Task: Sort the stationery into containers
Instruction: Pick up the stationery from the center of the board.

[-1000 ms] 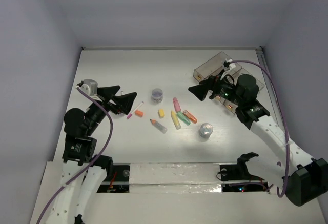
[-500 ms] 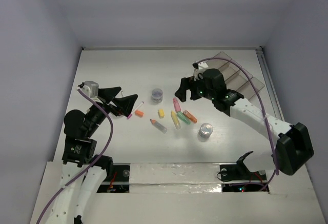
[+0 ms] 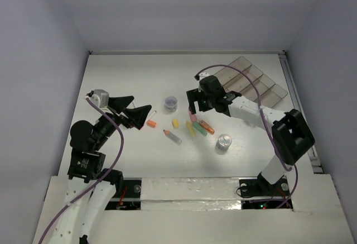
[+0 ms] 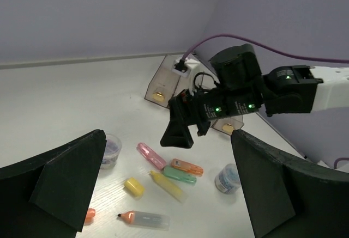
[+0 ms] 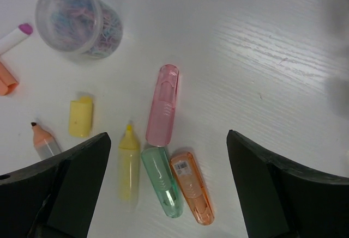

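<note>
The stationery lies loose mid-table. My right gripper [image 3: 193, 108] [image 5: 168, 153] hovers open over a cluster: the pink marker [image 5: 162, 105], green marker [image 5: 162, 181], orange marker [image 5: 191, 188] and uncapped yellow marker [image 5: 128, 162]. Nothing sits between its fingers. A yellow cap [image 5: 80, 117], an orange-tipped clear marker [image 3: 172, 137] and an orange cap [image 3: 151, 123] lie to the left. The purple tin [image 3: 171, 103] and the silver tin [image 3: 224, 142] stand upright. My left gripper [image 3: 136, 115] [image 4: 168, 156] hangs open and empty left of the items. The containers [image 3: 251, 79] sit at the back right.
A white pen with a purple tip [image 5: 13, 36] shows at the left edge of the right wrist view. The right arm's purple cable [image 3: 234, 79] arcs over the containers. White walls close the table at the back and at both sides.
My right arm has swung left from the containers to above the marker cluster. The left gripper has barely shifted.
</note>
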`<state>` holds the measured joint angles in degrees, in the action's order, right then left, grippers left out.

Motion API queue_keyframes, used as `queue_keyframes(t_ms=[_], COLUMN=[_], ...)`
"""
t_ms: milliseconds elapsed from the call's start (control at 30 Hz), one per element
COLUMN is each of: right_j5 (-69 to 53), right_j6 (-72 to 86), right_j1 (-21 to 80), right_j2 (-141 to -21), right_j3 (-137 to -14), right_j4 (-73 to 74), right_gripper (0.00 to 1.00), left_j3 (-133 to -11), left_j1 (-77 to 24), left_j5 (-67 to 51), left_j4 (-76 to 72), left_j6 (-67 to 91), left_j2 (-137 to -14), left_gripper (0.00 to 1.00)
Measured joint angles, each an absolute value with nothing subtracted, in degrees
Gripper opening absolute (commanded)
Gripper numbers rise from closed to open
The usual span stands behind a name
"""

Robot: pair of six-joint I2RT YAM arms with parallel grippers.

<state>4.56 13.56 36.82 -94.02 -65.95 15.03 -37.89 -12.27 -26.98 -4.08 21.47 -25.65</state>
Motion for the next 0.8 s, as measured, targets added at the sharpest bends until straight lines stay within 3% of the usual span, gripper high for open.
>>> queue_keyframes(t_ms=[533, 767, 800], right_j5=[5.78, 7.09, 7.64], right_j6=[13.32, 13.32, 13.23], right_j1=[37.98, 38.48, 38.65], right_j2=[-106.02, -111.0, -111.48], right_j3=[-70.0, -73.06, -73.34], right_j4=[15.99, 16.08, 16.1], right_gripper=[0.86, 0.79, 0.74], left_j3=[-37.87, -37.87, -37.87], left_j1=[-12.43, -12.43, -12.43], left_j5=[-27.05, -27.2, -27.2], left_j4=[-4.08, -4.08, -4.08], left_j6=[21.47, 21.47, 21.45], left_j2=[-25.69, -25.69, -25.69], left_gripper=[0.99, 0.99, 0.99])
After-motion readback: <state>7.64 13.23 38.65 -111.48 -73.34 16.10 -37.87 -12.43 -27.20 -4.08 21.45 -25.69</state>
